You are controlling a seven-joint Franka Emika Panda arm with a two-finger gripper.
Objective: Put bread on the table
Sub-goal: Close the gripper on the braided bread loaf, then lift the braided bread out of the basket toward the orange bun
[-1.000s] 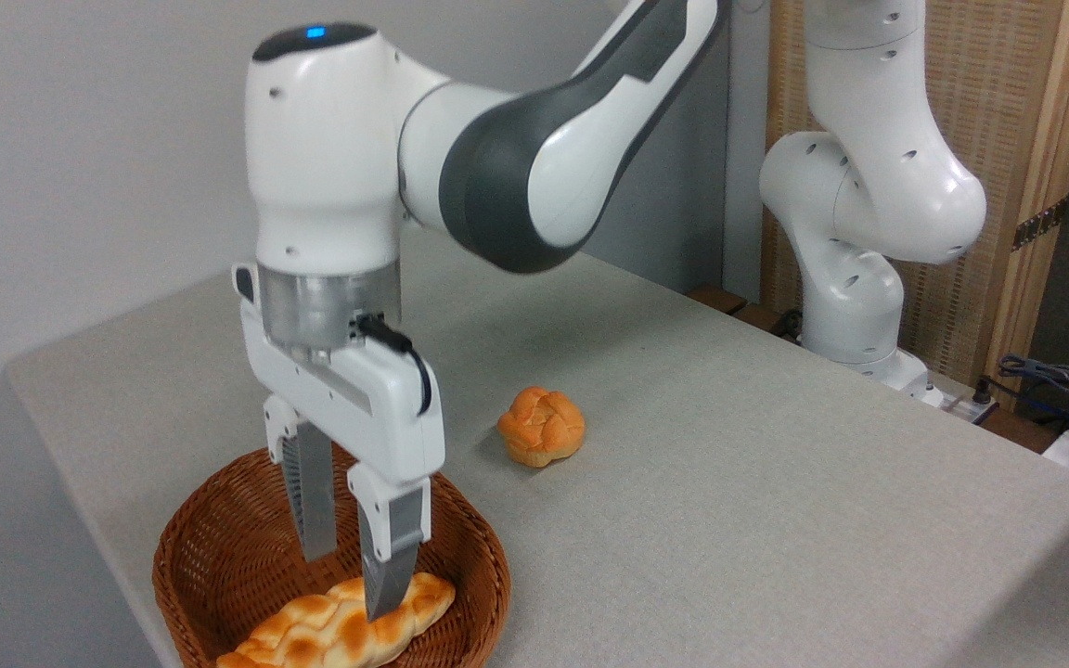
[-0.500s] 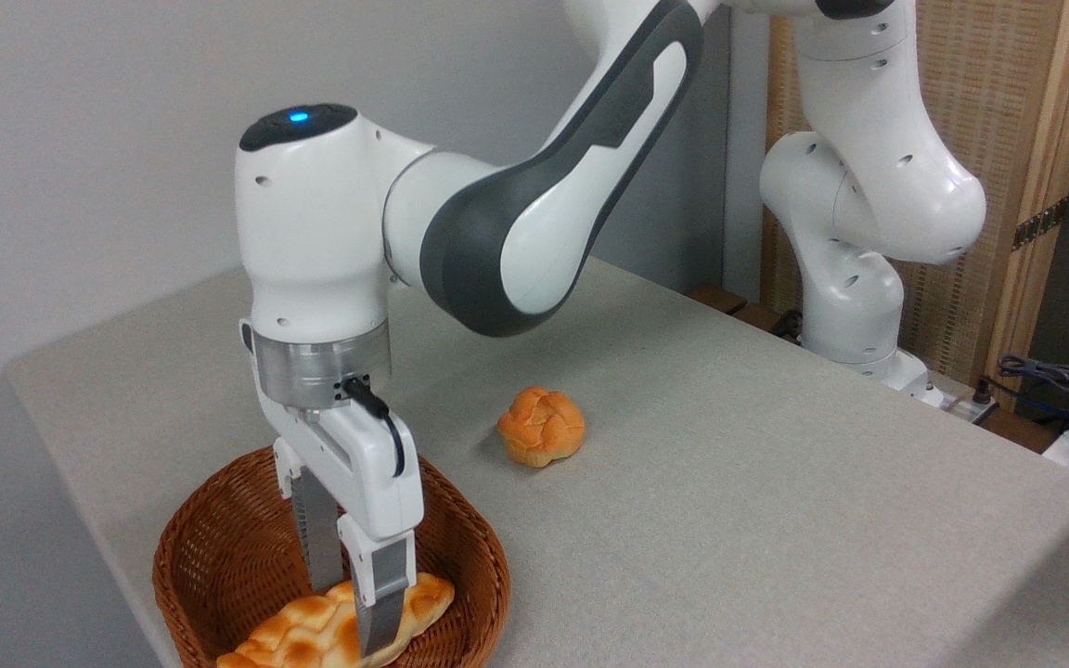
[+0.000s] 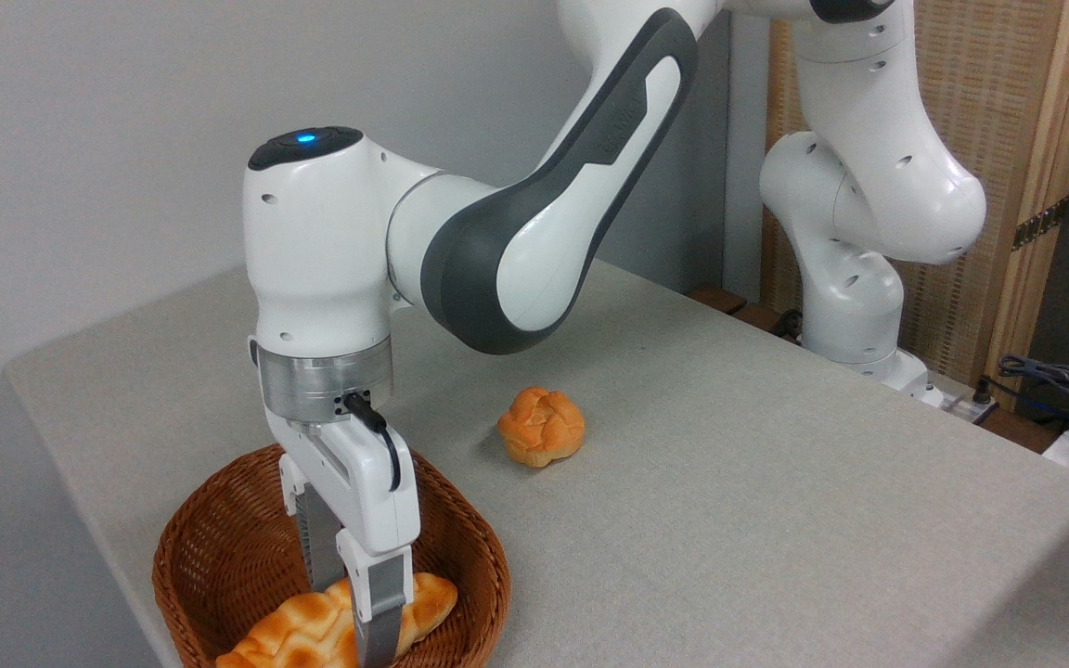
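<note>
In the wicker basket [image 3: 219,557] at the near left corner of the desk [image 3: 729,482], the tool [image 3: 354,617] points straight down with its two fingers on either side of the bread [image 3: 302,626], one behind the loaf and one in front of it. The fingers stand wide apart with the loaf between them, not pinching it but only straddling it. The bread lies on the basket floor, running from lower left to upper right, its right tip near the basket's right wall. Above the tool, the wrist stands vertical, a blue light on its cap, and the forearm rises up and to the right toward the arm's base at the desk's far right edge. A small round bun [image 3: 541,425] sits on the desk, well apart from the basket.
</note>
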